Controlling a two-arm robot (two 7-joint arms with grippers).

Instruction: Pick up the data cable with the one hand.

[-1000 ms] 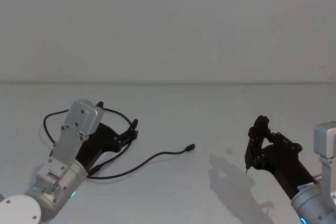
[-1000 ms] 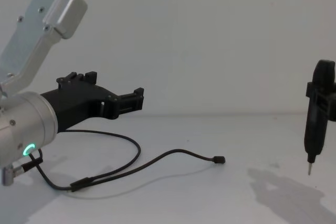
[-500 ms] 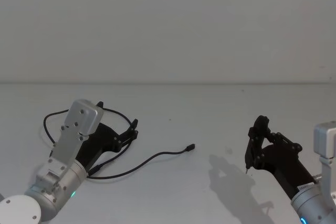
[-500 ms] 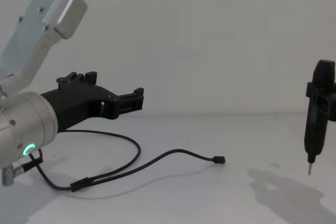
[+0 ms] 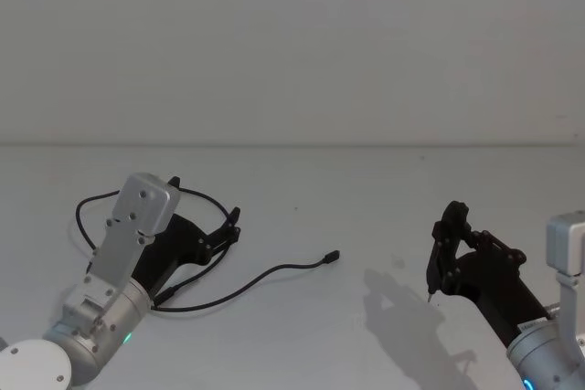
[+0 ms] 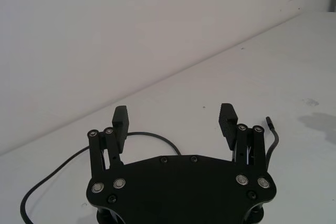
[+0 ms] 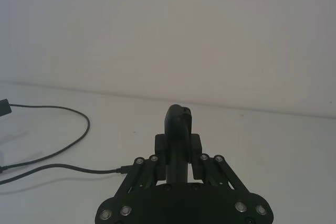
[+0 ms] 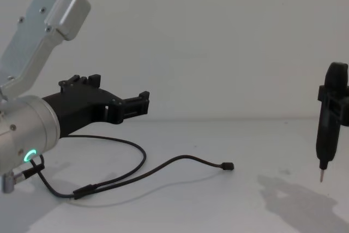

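1. The left gripper [image 6: 174, 116] hangs above the table [image 5: 366, 189] on the robot's left, jaws spread wide, holding nothing.
2. The data cable [image 5: 265, 272] lies flat on the table. 1 loop runs under and behind the left gripper, and the free plug [image 5: 334, 256] ends out toward the middle.
3. The right gripper [image 7: 178, 121] is parked well apart on the right, above the table with fingers shut. No risk from it if it stays idle.
4. Risk 1, a miss: the cord is thin and lies flat. If the pads [image 6: 227, 116] close too high, they shut on air.
5. Risk 2, a table hit: going low enough for so flat a cord may drive the blocky pads into the surface, likely if the descent is not stopped at contact.
6. Risk 3, slip: a thin round cord can roll or squirt out between wide pads, more so if it is caught near their edge.
7. Risk 4, wrong strand: 2 runs of the loop pass close by the gripper, and closing on both could kink or tangle them.
8. Risk 5, wrong wire: the short wrist wire [image 8: 22, 172] sits by the green ring [image 8: 30, 155], just beside the cable's inline joint [image 8: 84, 191], so it is easy to confuse.
9. Risk 6, drag: lifting by 1 part leaves the rest trailing, and the loop may snag on the arm.
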